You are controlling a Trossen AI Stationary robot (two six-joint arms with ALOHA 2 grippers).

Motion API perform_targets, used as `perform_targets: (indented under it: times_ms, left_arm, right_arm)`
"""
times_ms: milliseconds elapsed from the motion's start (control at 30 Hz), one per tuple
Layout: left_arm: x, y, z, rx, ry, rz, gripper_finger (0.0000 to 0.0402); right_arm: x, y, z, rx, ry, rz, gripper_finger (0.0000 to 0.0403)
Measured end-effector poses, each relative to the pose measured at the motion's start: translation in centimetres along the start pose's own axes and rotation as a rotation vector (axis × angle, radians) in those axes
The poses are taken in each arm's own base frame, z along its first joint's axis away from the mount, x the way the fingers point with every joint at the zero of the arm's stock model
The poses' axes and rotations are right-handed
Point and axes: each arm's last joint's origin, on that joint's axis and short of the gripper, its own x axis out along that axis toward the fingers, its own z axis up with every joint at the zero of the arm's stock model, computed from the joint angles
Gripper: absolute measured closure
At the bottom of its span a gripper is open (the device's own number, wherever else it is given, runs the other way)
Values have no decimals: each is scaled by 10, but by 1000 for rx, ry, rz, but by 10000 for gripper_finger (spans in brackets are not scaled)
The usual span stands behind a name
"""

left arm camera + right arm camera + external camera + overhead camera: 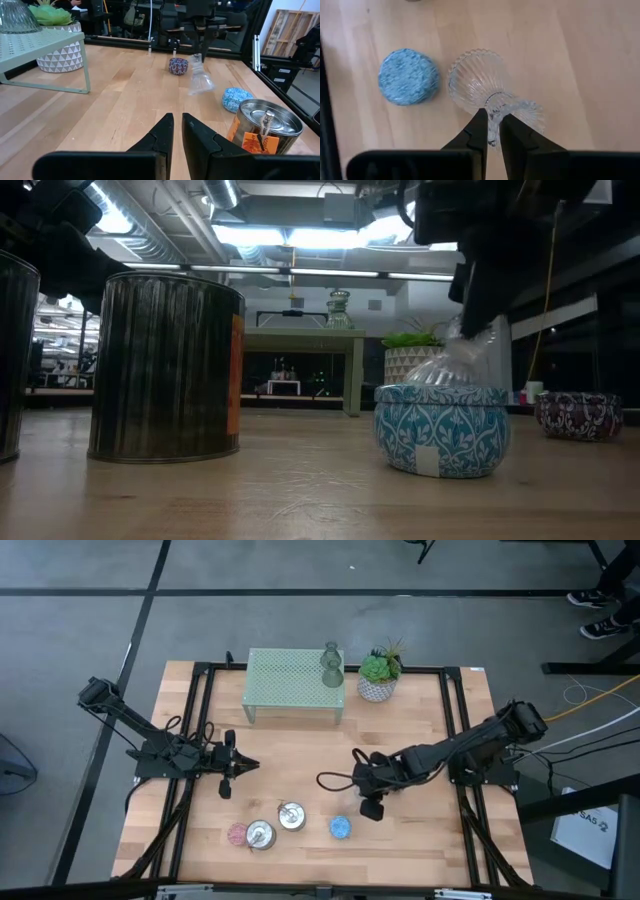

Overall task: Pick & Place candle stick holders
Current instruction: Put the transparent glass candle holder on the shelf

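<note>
The left gripper is parked at nine o'clock, fingers together on nothing, likely waiting. Toward four o'clock, the right gripper is clamped on the clear glass holder at its narrow stem, seemingly for carrying; its long axis is tilted, flared base toward the blue holder.

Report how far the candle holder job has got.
Done: one olive-green glass holder stands on the mint-green mesh stand. In hand: the right gripper is shut on the clear ribbed glass holder, lifted. Left: the blue and purple patterned holders, two silver tins, a pink one. The left gripper waits, shut.
</note>
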Motion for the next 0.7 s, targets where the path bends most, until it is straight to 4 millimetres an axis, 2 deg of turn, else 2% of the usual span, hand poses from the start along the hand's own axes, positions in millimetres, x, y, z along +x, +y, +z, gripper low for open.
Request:
perform_targets:
  times_ms: [700]
  left_arm:
    - [0, 0, 0, 0, 0, 0, 370]
  right_arm:
    - [1, -28, 19, -19, -71, -81, 365]
